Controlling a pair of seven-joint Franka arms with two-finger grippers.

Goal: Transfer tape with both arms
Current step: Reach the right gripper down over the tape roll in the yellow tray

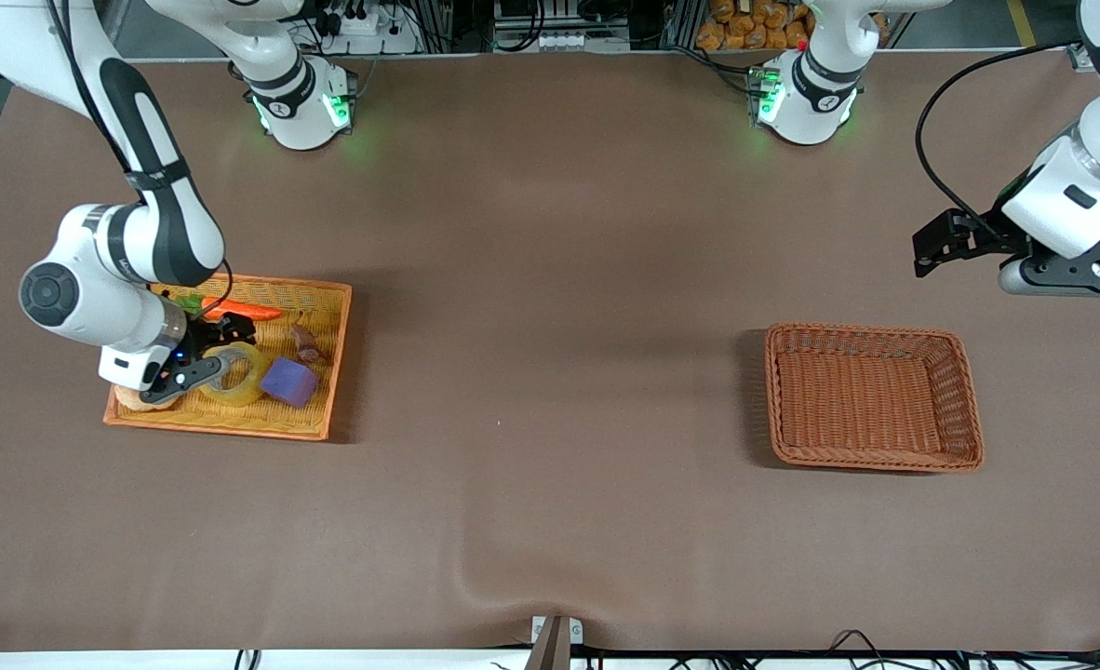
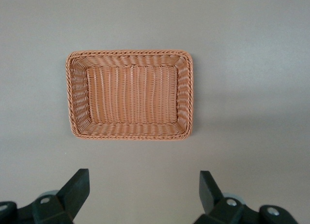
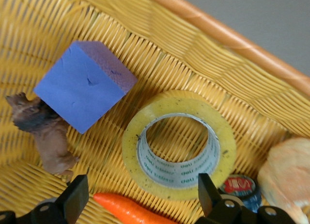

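Observation:
The tape (image 1: 252,383), a translucent yellow ring with a pale core, lies flat in the yellow wicker tray (image 1: 234,428) at the right arm's end of the table. My right gripper (image 1: 207,361) is low over the tray, open and empty. In the right wrist view (image 3: 143,197) one fingertip (image 3: 209,191) is at the rim of the tape (image 3: 226,141), the other over the tray floor beside a carrot (image 3: 126,210). My left gripper (image 1: 927,253) is open and empty, up over bare table beside the brown basket (image 1: 871,461); it also shows in the left wrist view (image 2: 144,190).
A purple cube (image 1: 289,381) lies beside the tape, also in the right wrist view (image 3: 82,83). A brown animal figure (image 3: 48,132), a small can (image 3: 240,187) and a bread roll (image 3: 288,170) share the tray. The brown basket (image 2: 130,53) holds nothing.

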